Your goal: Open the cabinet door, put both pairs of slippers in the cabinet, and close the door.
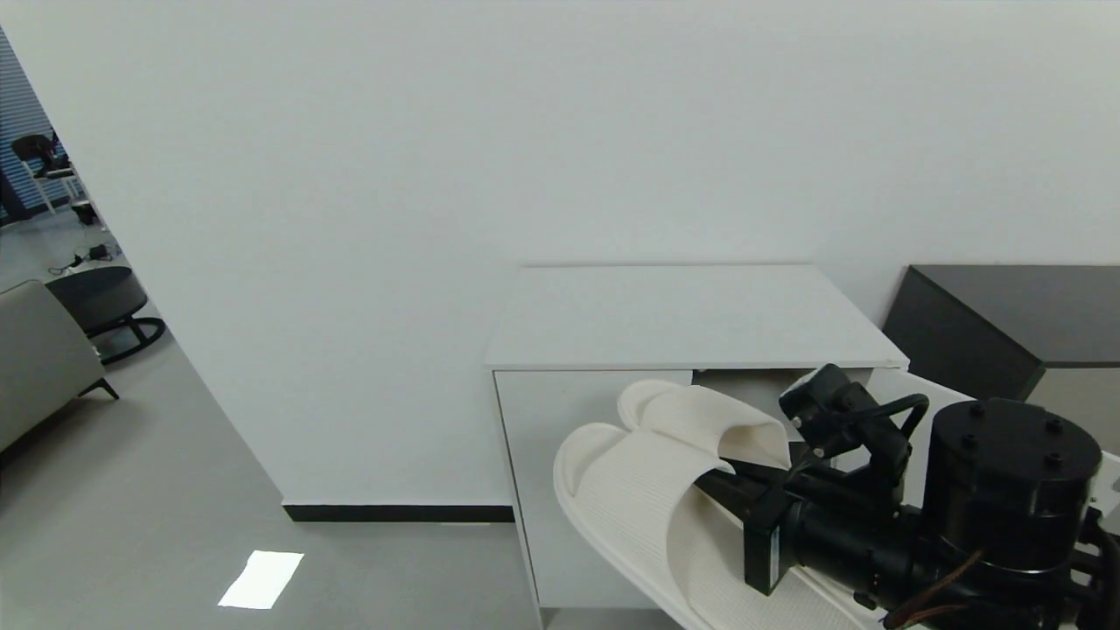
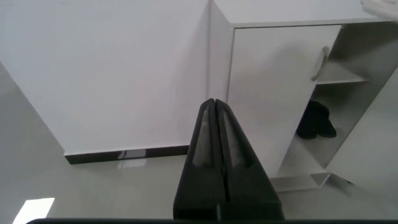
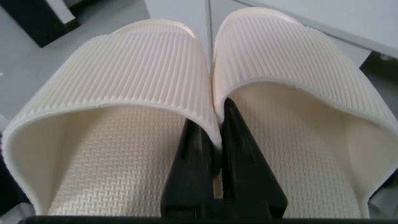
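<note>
A pair of white ribbed slippers point(image 1: 647, 490) hangs in front of the white cabinet point(image 1: 682, 315), held side by side. My right gripper point(image 3: 214, 115) is shut on their two inner strap edges, and its black fingers point(image 3: 193, 162) run in under the straps. The cabinet's left door point(image 2: 280, 93), with a metal handle point(image 2: 320, 62), is closed. The right side stands open, showing a shelf point(image 2: 339, 74) and a dark pair of slippers point(image 2: 316, 121) lower down inside. My left gripper point(image 2: 214, 106) is shut and empty, off to the cabinet's left above the floor.
A dark cabinet point(image 1: 1006, 324) stands just right of the white one. The white wall with a black baseboard point(image 1: 394, 514) runs behind. A grey sofa point(image 1: 35, 359) and a round black table point(image 1: 96, 297) sit far left, with open grey floor point(image 1: 175, 490) between.
</note>
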You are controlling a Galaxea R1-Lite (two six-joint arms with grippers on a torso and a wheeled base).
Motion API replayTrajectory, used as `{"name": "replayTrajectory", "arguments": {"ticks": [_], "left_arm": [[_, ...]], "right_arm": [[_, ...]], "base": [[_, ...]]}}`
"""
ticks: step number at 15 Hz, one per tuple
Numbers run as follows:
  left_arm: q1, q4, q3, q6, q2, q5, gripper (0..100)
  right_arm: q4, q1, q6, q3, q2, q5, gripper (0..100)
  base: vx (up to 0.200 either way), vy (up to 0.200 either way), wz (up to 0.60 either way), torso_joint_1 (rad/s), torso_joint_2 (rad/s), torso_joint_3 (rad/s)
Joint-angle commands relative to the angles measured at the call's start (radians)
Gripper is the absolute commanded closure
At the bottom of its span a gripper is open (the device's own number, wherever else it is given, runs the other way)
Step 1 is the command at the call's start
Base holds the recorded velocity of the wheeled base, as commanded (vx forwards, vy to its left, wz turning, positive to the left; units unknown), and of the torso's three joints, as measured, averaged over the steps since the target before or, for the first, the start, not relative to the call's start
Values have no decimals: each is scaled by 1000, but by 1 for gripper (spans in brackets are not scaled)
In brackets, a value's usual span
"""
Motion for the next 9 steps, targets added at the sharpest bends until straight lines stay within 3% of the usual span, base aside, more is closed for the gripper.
{"name": "replayTrajectory", "arguments": {"ticks": [1, 9], "left_arm": [[0, 0, 0, -1, 0, 0, 100], [0, 0, 0, -2, 0, -2, 100]], "right_arm": [[-29, -1, -1, 20, 27, 15, 100], [-38, -6, -4, 48, 24, 56, 100]], "base": [[0, -200, 0, 7, 2, 2], [0, -200, 0, 0, 4, 3]]}}
